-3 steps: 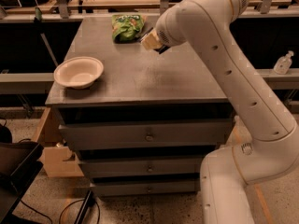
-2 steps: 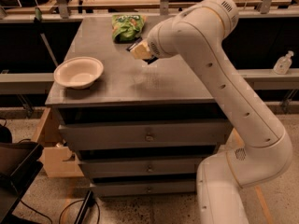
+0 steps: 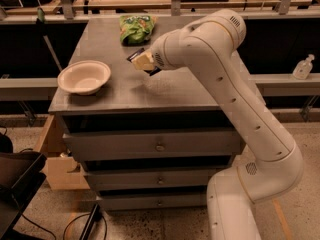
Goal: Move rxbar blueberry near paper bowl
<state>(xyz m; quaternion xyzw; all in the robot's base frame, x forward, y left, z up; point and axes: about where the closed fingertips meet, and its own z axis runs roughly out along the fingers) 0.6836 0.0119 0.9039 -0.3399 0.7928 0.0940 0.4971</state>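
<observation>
The paper bowl (image 3: pixel 84 76) is off-white and stands near the front left corner of the grey cabinet top (image 3: pixel 175 91). My gripper (image 3: pixel 143 62) hangs over the middle of the top, to the right of the bowl and just in front of the green bag. It is opening around the rxbar blueberry (image 3: pixel 135 55), a dark flat wrapper whose ends stick out on both sides of the tan fingers (image 3: pixel 145 61). The bar is a little above the surface, less than half a bowl's width from the bowl's rim.
A green chip bag (image 3: pixel 136 28) lies at the back of the top. The cabinet has drawers (image 3: pixel 159 146) below. A sanitizer bottle (image 3: pixel 303 67) stands on the ledge at right. A cardboard box (image 3: pixel 57 166) sits on the floor at left.
My gripper has moved left and forward across the top with the dark bar in it, from beside the chip bag toward the bowl. The bowl and bag have not moved.
</observation>
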